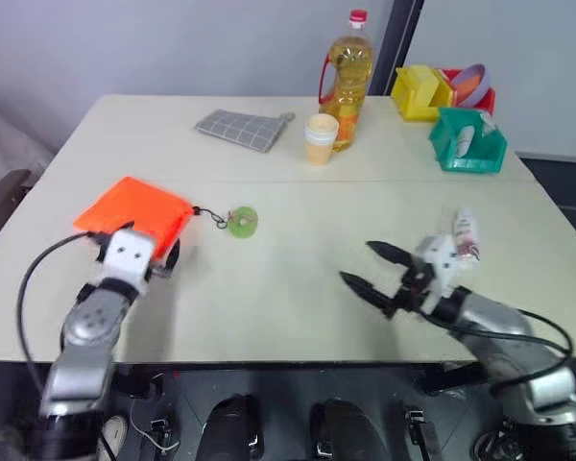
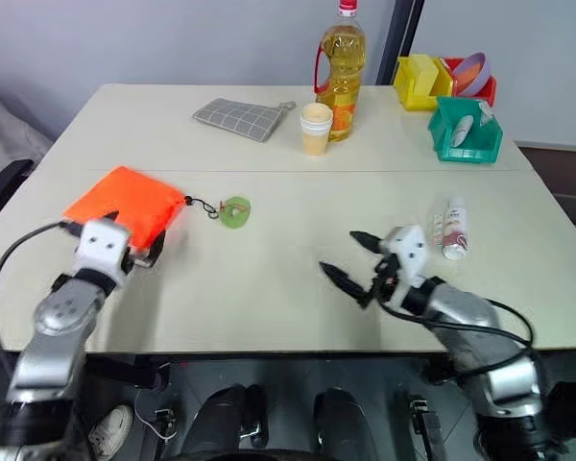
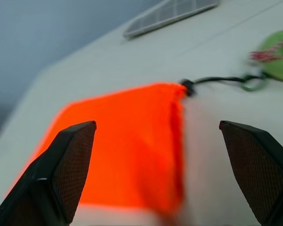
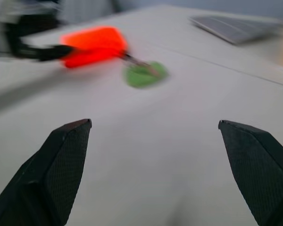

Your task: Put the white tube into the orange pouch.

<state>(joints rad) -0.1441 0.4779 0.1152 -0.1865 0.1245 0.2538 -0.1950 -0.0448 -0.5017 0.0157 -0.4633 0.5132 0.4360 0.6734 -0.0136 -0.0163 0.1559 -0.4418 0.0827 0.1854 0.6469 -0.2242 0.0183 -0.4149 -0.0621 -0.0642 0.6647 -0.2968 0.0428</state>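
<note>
Small white plastic squeeze tube (image 2: 453, 229) with red-pink print and a white cap: lying flat on the pale table (image 2: 298, 250), at the robot's right side, nothing leaning on it. Probably very light and a little soft in the body, smooth and round, so likely to roll or slip out under a hard squeeze. Best taken across the middle of the body, one finger on each long side, with gentle pressure; the cap end is narrower and gives less to hold.

Right gripper (image 2: 357, 257) of two black fingers: spread wide, empty, hovering low over the table and pointing toward the middle of it. The tube is beside and behind this gripper, toward the robot's right, near the wrist but apart from it, not between the fingers. In the right wrist view, only bare table between the two pads, with the round green disc (image 4: 144, 74) farther ahead.

Bright neon-orange soft fabric drawstring pouch (image 1: 134, 213): flat on the table at the robot's left, well apart from the tube. Limp and light, likely to fold or slide when pushed; mouth looks closed where the thin black cord (image 1: 211, 216) comes out toward the green disc. Probably needs opening at that end and holding by the fabric edge.

Left gripper (image 3: 155, 174): also wide and empty, just at the near edge of the pouch, fingers on either side of its body; not touching it.
</note>
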